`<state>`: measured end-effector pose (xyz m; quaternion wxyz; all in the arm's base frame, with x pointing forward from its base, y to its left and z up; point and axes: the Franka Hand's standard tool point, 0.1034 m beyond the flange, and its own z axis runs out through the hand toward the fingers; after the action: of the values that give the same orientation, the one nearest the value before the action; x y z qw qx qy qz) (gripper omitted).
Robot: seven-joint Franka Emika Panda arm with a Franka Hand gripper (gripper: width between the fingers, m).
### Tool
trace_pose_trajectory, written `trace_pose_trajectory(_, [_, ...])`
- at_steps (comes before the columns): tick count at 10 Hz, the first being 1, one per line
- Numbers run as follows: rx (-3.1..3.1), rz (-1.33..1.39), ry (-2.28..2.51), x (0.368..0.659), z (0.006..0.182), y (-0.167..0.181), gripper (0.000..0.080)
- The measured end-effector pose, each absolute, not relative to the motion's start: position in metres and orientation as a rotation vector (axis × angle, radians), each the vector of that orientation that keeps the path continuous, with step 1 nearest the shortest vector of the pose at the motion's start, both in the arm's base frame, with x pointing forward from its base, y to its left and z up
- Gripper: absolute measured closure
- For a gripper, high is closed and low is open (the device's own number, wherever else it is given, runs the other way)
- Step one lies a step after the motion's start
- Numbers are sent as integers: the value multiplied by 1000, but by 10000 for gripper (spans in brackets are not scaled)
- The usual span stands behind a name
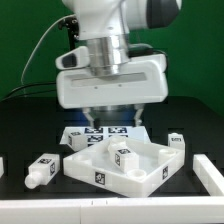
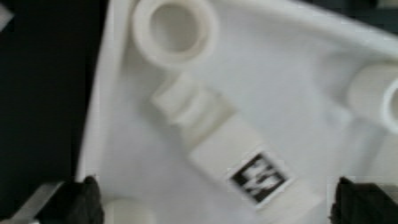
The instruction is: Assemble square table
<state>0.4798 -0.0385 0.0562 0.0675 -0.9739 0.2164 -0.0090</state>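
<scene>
Jaws apart: one slab (image 1: 148,176), four tagged legs (image 1: 42,170) (image 1: 125,155) (image 1: 177,143)

ROBOTICS LAB, research test bench: a white robot arm (image 1: 115,25) hangs over a matte black bench top (image 1: 25,140) w/ a pale front edge (image 1: 100,212); a plain green backdrop (image 1: 20,40) fills the bkgd. B&w square tags (image 1: 100,178) mark nearly every item: the marker board (image 1: 100,132) lying flat on the bench, the white plastic square table slab (image 1: 150,172), the chunky legs (image 1: 42,172) scattered beside it. Wrist cam, close up, shows one such tag (image 2: 258,175) on moulded white plastic.
</scene>
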Motion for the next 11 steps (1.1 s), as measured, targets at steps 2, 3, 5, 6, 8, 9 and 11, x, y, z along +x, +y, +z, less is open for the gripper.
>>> trace_pose_trajectory(2, [-2978,-91,571,481,44,-58,151])
trace_pose_trajectory(3, [-2971,-83,580,481,46,-53,151])
trace_pose_trajectory(5, [-2963,-72,627,480,42,-53,151])
trace_pose_trajectory(6, [-2939,-37,733,479,32,-50,151])
trace_pose_trajectory(8, [-2905,-17,866,483,18,-46,151])
trace_pose_trajectory(9, [-2911,-39,878,480,13,-48,151])
trace_pose_trajectory(11, [-2920,-45,873,478,8,-51,151])
